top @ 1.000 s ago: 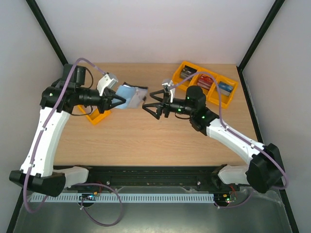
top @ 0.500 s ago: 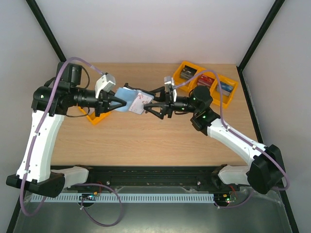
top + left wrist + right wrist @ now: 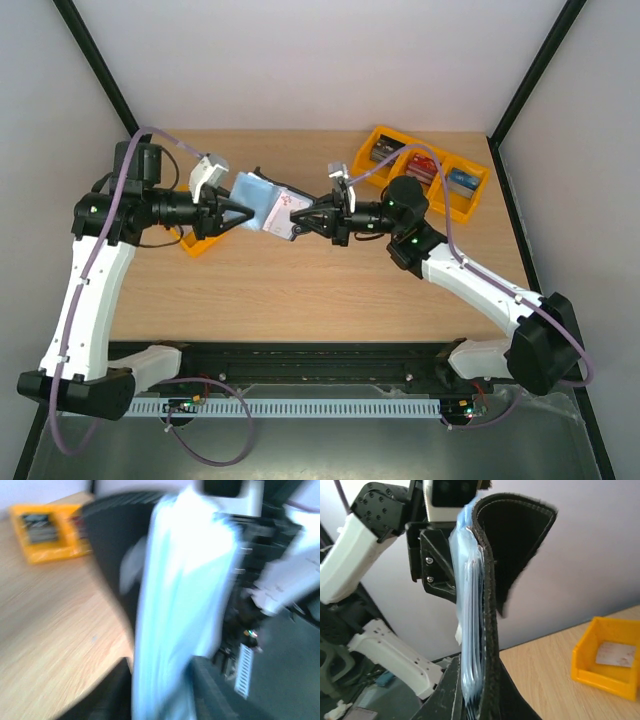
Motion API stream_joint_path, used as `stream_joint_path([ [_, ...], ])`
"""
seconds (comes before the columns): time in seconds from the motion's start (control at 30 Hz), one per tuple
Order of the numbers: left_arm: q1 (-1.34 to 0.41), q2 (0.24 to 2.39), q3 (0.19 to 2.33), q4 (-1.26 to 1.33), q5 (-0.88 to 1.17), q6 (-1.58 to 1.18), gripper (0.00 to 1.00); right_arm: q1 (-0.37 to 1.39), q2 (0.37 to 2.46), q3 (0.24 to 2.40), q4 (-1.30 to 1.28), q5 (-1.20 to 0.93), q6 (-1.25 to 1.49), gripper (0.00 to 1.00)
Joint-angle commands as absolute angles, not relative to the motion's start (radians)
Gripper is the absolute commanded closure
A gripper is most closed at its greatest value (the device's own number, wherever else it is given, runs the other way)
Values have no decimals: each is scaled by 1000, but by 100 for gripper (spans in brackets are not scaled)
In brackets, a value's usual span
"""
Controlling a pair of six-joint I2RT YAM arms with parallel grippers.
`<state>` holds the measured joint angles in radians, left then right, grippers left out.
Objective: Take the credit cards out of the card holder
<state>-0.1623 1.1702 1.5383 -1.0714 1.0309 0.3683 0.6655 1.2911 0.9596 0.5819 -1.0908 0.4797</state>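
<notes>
At one end of the card holder [image 3: 258,200], the left gripper [image 3: 247,213] has its fingers opening around the grey-blue pocket side while the right gripper holds the case in the air above the table [image 3: 300,290]. In the left wrist view the case fills the frame as a blur of pale blue plastic against black cover [image 3: 107,555], so no finer detail can be read there. The right gripper [image 3: 300,221] meets the case from the opposite side. Its fingers are pressed together on the far end, with the black cover [image 3: 492,630] and the clear pockets standing upright between them in the right wrist view. The credit cards [image 3: 290,204] sit in those pockets, and one pale face with red marks shows from above just beside the right fingertips. Their thin edges [image 3: 471,630] are visible through the blue plastic. Below the left arm a small yellow tray [image 3: 197,243] rests on the wood. Well apart, at the far right corner, a long yellow tray [image 3: 476,198] holds a dark stack [image 3: 385,152], a red stack [image 3: 422,167] and a blue stack [image 3: 460,180] in separate compartments.
</notes>
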Motion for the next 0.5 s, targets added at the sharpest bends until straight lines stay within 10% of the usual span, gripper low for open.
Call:
stream_joint_path([
  [0.0, -48, 1151, 1401, -866, 771, 109, 48, 667, 1275, 993, 451, -921, 399, 98],
  [0.23, 38, 1139, 1367, -791, 681, 64, 17, 667, 1352, 1086, 32, -413, 346, 98],
  [0.37, 28, 1132, 1347, -787, 684, 71, 25, 683, 1445, 1169, -134, -253, 362, 98],
  [0.47, -38, 1125, 1317, -783, 781, 77, 49, 731, 1525, 1270, -254, -161, 367, 98],
])
